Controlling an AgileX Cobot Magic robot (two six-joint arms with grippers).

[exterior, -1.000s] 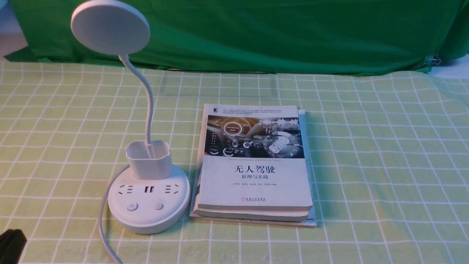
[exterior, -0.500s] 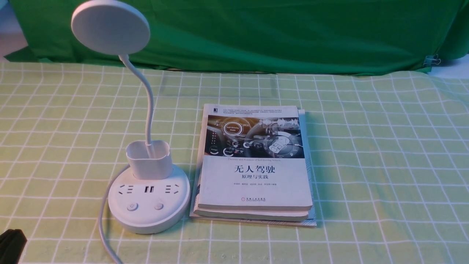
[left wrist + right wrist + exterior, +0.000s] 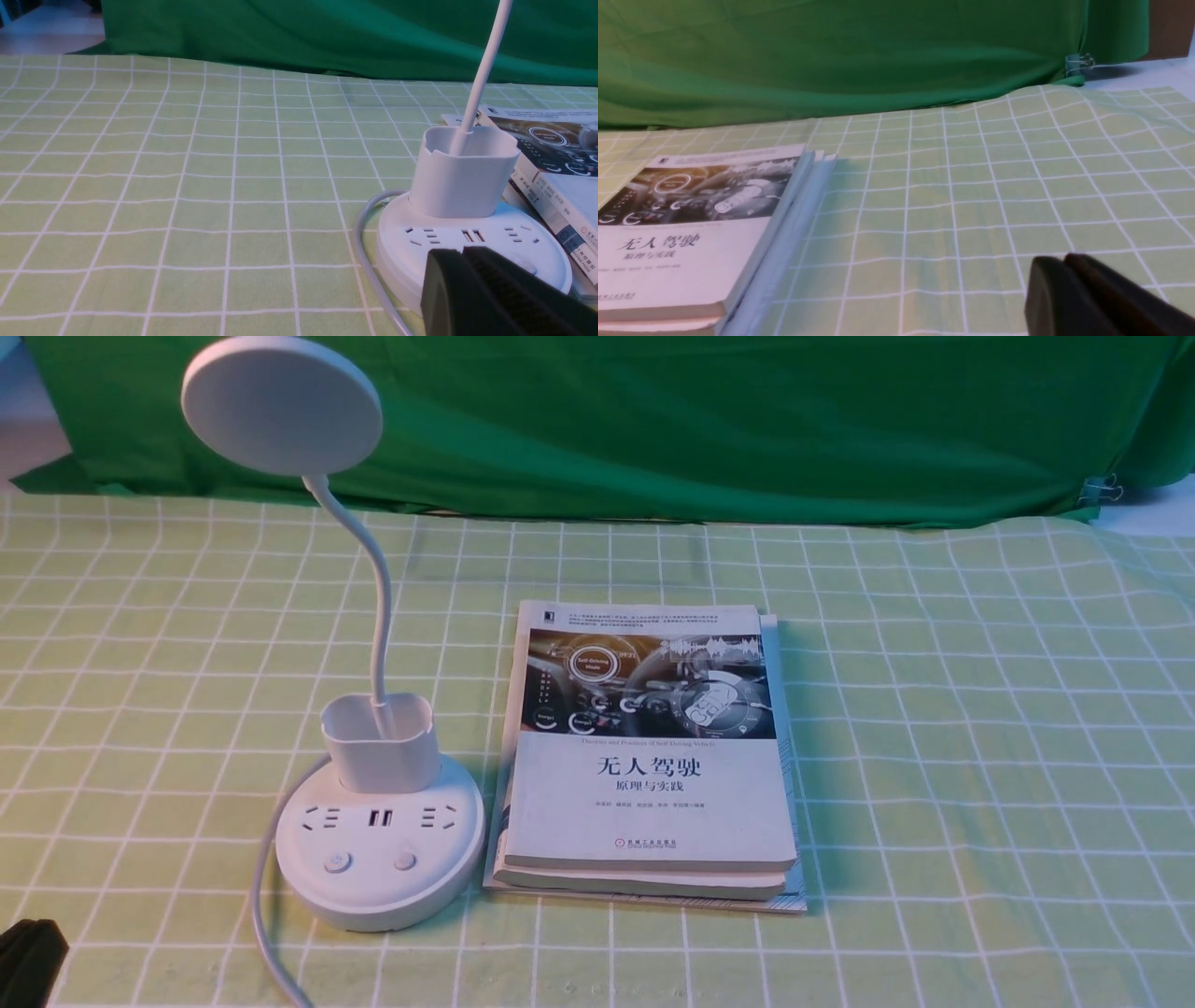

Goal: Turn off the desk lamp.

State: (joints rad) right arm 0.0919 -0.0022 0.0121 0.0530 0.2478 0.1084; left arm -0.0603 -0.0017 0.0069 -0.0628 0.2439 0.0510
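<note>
The white desk lamp stands at the front left, with its round base (image 3: 378,859), small cup (image 3: 381,742), thin neck (image 3: 373,607) and flat disc head (image 3: 280,403). Two buttons (image 3: 337,862) sit on the near side of the base, below the sockets. My left gripper (image 3: 28,957) is at the front left corner, shut and empty. In the left wrist view its tips (image 3: 462,252) are just short of the base (image 3: 420,238) and cover part of the buttons. My right gripper (image 3: 1064,261) is shut and empty over bare cloth. I cannot tell whether the lamp is lit.
A stack of books (image 3: 649,756) lies just right of the lamp base and shows in the right wrist view (image 3: 691,224). The lamp's cable (image 3: 266,915) runs off the front edge. A green backdrop (image 3: 653,420) hangs behind the checked tablecloth (image 3: 980,756).
</note>
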